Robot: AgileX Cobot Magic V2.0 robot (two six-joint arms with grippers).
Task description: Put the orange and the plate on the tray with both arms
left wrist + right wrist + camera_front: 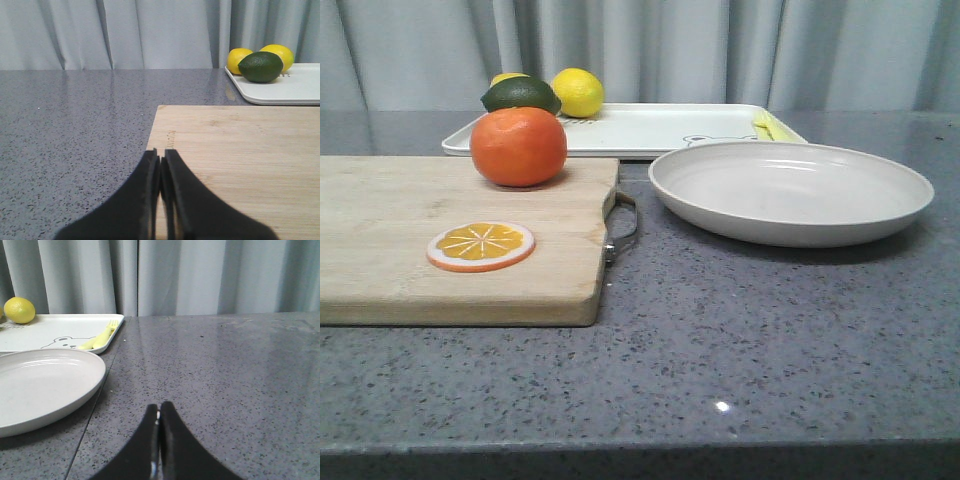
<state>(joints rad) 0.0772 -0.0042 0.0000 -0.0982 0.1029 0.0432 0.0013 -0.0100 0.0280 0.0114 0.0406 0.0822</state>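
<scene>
On the wooden cutting board (460, 235) sits the orange (518, 146), parked at the board's far edge, with a flat orange slice (481, 246) lying nearer the camera on the same board. Off to the right, the plate (790, 190) rests on the grey speckled table (770, 350), just beside the board's metal handle (623, 228). Behind both runs the tray (650, 128), bear drawing and a yellow fork showing at its right end, with a dark green lime (521, 96) and a yellow lemon (578, 92) on its left end; a second lemon (239, 60) peeks out behind the lime. Left gripper (161, 162) hovers low over the board's near corner, fingers pressed together, nothing between them. Right gripper (159, 412) hangs over bare table beside the plate, fingers likewise pinched closed and holding nothing.
</scene>
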